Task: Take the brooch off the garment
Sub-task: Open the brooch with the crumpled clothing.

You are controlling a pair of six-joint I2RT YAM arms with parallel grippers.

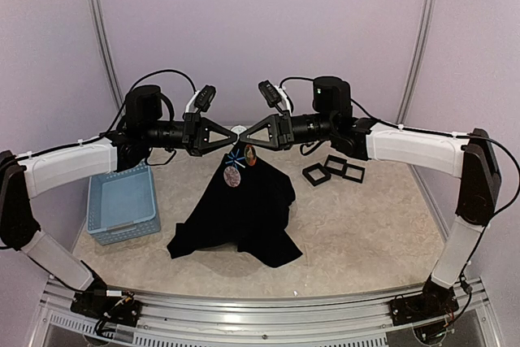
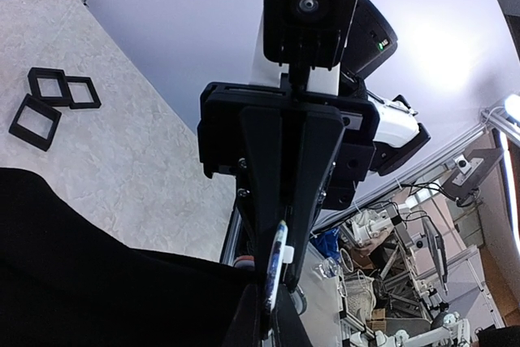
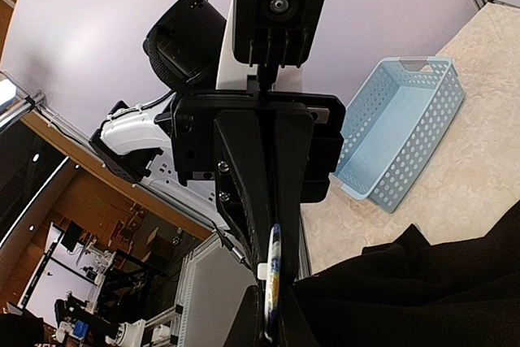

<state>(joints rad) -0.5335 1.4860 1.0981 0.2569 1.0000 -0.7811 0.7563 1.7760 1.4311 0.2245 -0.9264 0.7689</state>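
Garment (image 1: 244, 217), black and soft, hangs in a peak at the middle of the tabletop (image 1: 366, 225). Its neck is lifted to where the two arms meet and its lower folds are spread on the surface. Just under the peak, at 12 o'clock on the cloth, sits the brooch (image 1: 233, 175), an oval patterned piece. A small blue mark (image 1: 237, 156) lies right above it, and a smaller orange-brown disc (image 1: 250, 154) is at about 1 o'clock from it.

The left claw (image 1: 231, 137) comes in from 9 o'clock, clenched on the garment at the neck edge. In its wrist view the black cloth runs up to the bottom of the frame, where its own fingers lie. The right claw (image 1: 246, 136) comes in from 3 o'clock, tip almost against the left one, and is also clenched. Whether it pinches cloth, a pin or nothing cannot be made out.

Each wrist view looks straight at the other arm's claw and camera. Low in the frame, at 6 o'clock, each shows a thin edge-on disc (image 2: 273, 270) with a bluish rim. Which of the two pieces this is, I cannot tell.

A light-blue basket (image 1: 122, 197) stands on the tabletop at 9 o'clock from the garment, a little apart from it. A few black square frames (image 1: 333, 168) lie at 2 o'clock, close together and clear of the cloth
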